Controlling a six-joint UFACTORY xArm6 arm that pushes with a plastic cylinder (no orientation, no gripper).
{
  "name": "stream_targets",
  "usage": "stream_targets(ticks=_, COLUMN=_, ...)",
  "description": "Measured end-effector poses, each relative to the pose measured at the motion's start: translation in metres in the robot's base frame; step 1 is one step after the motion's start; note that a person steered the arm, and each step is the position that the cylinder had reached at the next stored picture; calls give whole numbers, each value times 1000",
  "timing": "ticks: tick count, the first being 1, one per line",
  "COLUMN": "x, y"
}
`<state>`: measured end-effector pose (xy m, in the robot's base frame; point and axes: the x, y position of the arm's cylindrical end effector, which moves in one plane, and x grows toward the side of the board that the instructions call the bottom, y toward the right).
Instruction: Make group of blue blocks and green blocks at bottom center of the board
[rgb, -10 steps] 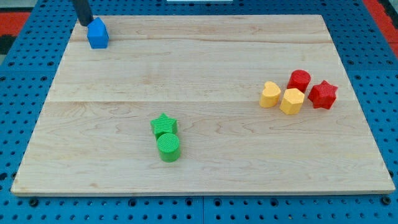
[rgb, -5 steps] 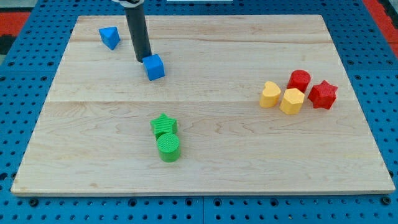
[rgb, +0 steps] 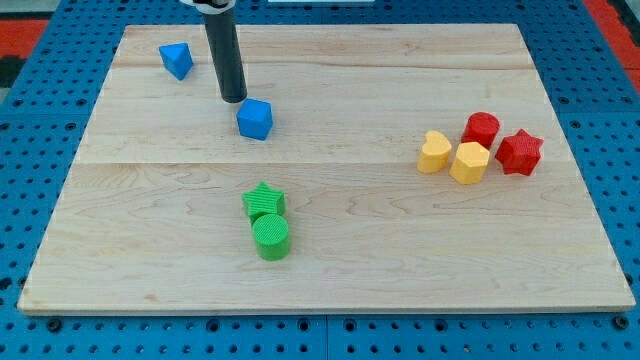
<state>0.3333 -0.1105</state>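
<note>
Light wooden table (rgb: 400, 250), planked, sits on a blue perforated base (rgb: 30, 330). Rig carries no fingers, so there is nothing to read as apart, together or clamped; the arm ends in a straight dark rod.

My tip (rgb: 234, 99) rests on the table in the upper-left part of the view. It stands just above and slightly to the view's left of the blue cube-like plastic block (rgb: 255, 119). Tip and block look just apart, though the gap is too small to be sure of.

A second blue block, wedge or triangular in shape (rgb: 176, 59), lies near the table's top-left corner, to the view's left of the rod and clearly apart from it.

Green ribbed star-shaped block (rgb: 264, 201) and green ribbed cylinder block (rgb: 271, 237) lie left of centre in the lower half of the table. They touch, the star toward the view's top, the cylinder directly below it. Both are well apart from the blue cube-like block, which sits above them in the view.

On the view's right, at mid height, a tight cluster:
- yellow heart-like block (rgb: 434, 152)
- yellow hexagonal block (rgb: 469, 162), touching the first
- red cylinder-like block (rgb: 481, 129), behind the yellow pair
- red star-shaped block (rgb: 519, 152), farthest to the right
</note>
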Motion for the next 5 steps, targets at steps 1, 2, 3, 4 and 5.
stream_targets(ticks=1, x=6, y=32)
stream_targets(ticks=2, x=7, y=35)
stream_targets(ticks=3, x=8, y=31)
stream_targets(ticks=4, x=58, y=22)
stream_targets(ticks=5, x=120, y=17)
